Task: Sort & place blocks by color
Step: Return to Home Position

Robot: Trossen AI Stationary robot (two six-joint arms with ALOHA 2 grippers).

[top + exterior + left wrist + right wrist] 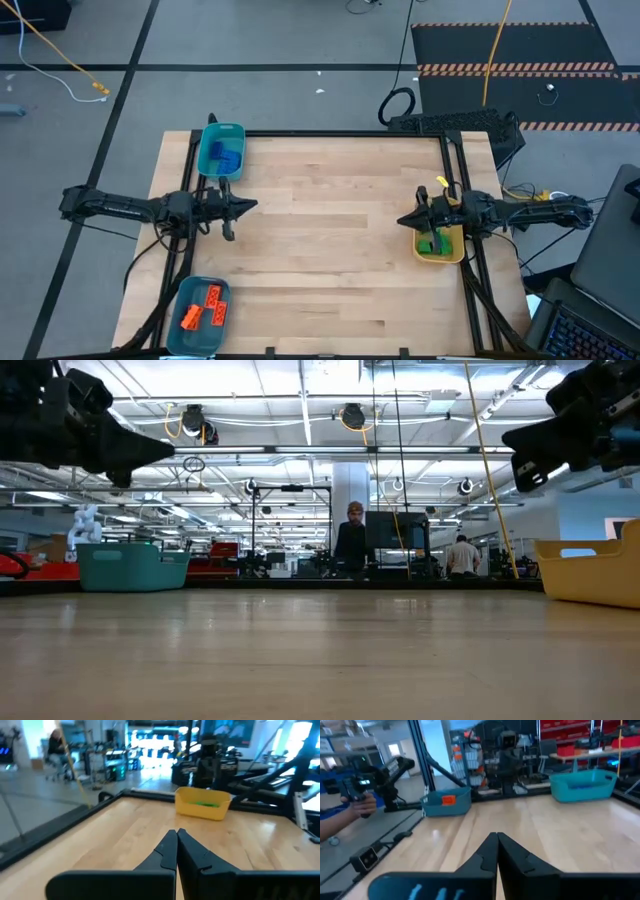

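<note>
The left gripper (250, 205) and right gripper (403, 221) are both pinched shut and empty, raised over opposite sides of the table (330, 250). Blue blocks (224, 156) lie in the teal bin (238, 130), orange blocks (203, 308) in the darker bin (180, 340), and green blocks (434, 243) in the yellow bin (455, 258). Parking the arms probably calls for slow, level motion, clear of the bin rims.

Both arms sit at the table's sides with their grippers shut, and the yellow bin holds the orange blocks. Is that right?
Not quite. The yellow bin holds green blocks, as the high view shows. The orange blocks lie in a teal bin on the left arm's side. The rest stands: the left gripper and the right gripper are both shut.
</note>
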